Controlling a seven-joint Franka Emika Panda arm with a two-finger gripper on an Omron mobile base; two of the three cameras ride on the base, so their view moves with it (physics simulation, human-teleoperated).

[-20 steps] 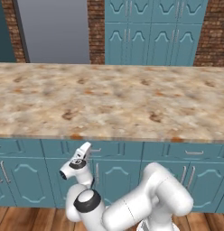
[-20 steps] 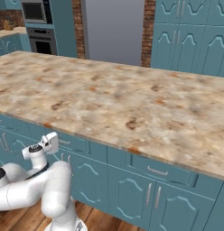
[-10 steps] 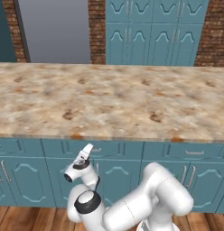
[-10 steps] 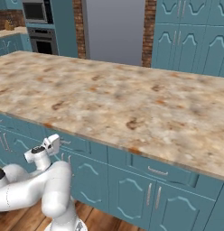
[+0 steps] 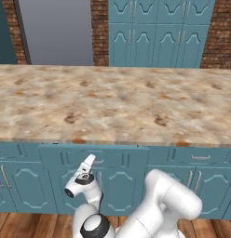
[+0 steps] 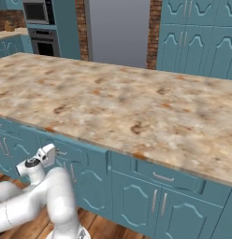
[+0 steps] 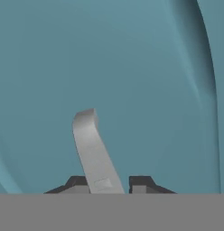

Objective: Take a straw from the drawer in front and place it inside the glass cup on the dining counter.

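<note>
One drawer (image 5: pixel 96 158) under the worktop's (image 5: pixel 112 100) front edge; we saw the gripper (image 7: pixel 108 184) narrowed around its handle (image 7: pixel 92 151), likely to pull.

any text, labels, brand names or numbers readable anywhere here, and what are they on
None: no readable text in any view.
The dining counter, the drawer front and its silver handle, the teal cabinets and the oven show no lettering, labels or numbers.
The gripper carries no visible marking either.
</note>
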